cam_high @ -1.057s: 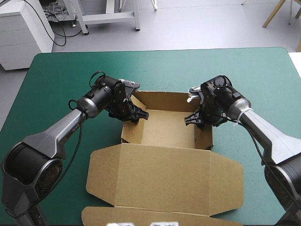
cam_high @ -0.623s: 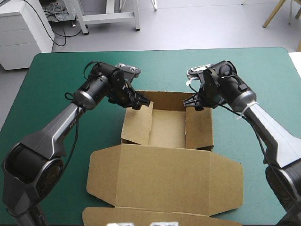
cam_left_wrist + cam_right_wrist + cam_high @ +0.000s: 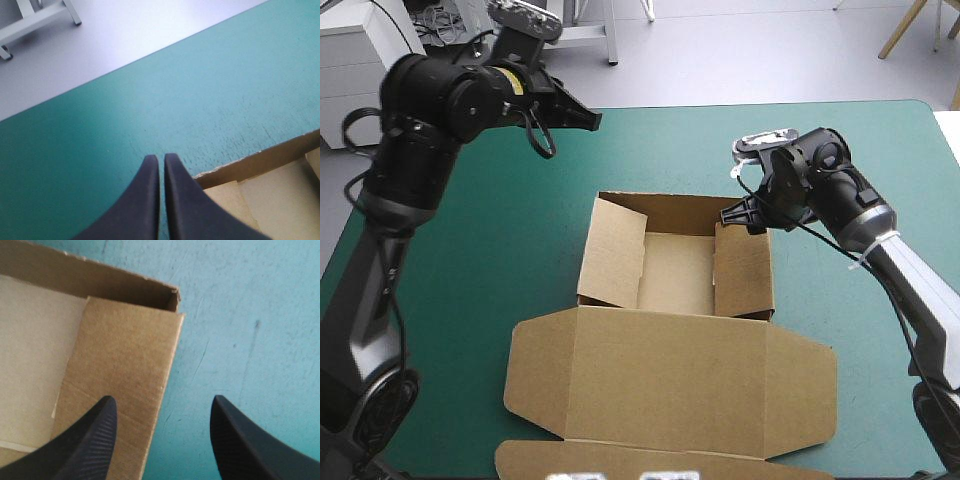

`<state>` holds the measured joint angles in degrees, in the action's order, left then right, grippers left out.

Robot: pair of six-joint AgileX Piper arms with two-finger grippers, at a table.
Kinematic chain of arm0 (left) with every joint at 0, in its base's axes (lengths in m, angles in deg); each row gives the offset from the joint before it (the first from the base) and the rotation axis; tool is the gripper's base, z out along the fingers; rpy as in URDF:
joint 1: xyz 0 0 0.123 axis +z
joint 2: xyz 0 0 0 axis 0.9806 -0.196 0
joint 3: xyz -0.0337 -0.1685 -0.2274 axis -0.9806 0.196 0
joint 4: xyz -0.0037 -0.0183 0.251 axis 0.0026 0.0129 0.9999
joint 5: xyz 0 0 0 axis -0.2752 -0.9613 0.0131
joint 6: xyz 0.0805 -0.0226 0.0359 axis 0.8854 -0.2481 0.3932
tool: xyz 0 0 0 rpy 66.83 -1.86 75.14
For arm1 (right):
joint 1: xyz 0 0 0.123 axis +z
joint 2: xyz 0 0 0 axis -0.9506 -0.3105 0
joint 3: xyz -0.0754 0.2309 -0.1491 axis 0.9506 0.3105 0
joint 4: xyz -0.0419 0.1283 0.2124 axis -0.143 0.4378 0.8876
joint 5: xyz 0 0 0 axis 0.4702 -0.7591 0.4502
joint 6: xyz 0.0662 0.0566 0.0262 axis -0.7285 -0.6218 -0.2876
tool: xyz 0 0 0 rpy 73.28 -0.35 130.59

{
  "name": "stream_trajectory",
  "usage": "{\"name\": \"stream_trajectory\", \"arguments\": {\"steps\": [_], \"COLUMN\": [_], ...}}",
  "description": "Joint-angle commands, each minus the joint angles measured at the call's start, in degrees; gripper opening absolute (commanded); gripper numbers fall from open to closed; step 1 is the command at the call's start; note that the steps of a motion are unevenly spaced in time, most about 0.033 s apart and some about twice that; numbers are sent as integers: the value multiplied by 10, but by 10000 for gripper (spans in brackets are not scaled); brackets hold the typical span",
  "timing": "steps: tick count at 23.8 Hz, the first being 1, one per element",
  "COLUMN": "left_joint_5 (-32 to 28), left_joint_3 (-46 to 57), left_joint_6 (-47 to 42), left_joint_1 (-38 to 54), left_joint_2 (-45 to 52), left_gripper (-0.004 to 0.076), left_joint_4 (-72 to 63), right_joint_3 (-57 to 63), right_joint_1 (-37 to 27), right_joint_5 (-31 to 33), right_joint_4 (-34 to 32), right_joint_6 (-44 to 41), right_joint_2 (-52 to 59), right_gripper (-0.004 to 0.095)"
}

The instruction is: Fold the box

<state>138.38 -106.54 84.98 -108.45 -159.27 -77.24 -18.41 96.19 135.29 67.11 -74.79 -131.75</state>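
The brown box (image 3: 675, 262) stands mid-table as an open tray, its lid (image 3: 670, 375) lying flat toward the near edge. Both side flaps lean inward over the box: the left flap (image 3: 613, 252) and the right flap (image 3: 742, 270). My left gripper (image 3: 590, 118) hangs high over the table's far left, shut and holding nothing. In its wrist view the left gripper (image 3: 161, 160) points past the box's far corner (image 3: 250, 167). My right gripper (image 3: 738, 218) is open at the box's far right corner. In its wrist view the right gripper (image 3: 162, 405) straddles the right flap's outer edge (image 3: 125, 370).
Bare teal-green cover (image 3: 450, 260) lies to the left and right of the box. A narrow front flap (image 3: 620, 462) of the lid reaches the table's near edge. The table's far edge (image 3: 660, 106) runs just beyond the left gripper.
The left arm has risen and swung back toward the table's far left, leaving the box. The right gripper has stayed by the far right corner. Both side flaps now lean inward over the box.
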Motion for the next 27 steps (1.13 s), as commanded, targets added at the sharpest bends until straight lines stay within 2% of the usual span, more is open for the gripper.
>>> {"name": "stream_trajectory", "arguments": {"steps": [1,4,9,14,18,23,27], "left_joint_5": [27,27,27,27,27,-7,-32], "left_joint_3": [-14,-14,-9,54,161,409,570], "left_joint_6": [5,42,57,69,75,75,71], "left_joint_1": [-3,-3,-3,-3,-3,-3,-3], "left_joint_2": [65,95,118,151,188,297,390], "left_gripper": [-10,-10,-10,-10,-10,-10,-10], "left_joint_4": [-21,-81,-89,-89,-81,-14,-10], "right_joint_3": [25,57,86,110,126,126,126], "right_joint_1": [-2,-2,-2,-2,-2,-2,-2], "right_joint_5": [-20,-31,-45,-72,-89,-92,-92], "right_joint_4": [14,29,29,31,44,61,66], "right_joint_6": [0,0,-9,-28,-31,-31,-29], "right_joint_2": [23,23,23,23,23,0,-30], "right_gripper": [508,508,493,452,430,427,427]}}
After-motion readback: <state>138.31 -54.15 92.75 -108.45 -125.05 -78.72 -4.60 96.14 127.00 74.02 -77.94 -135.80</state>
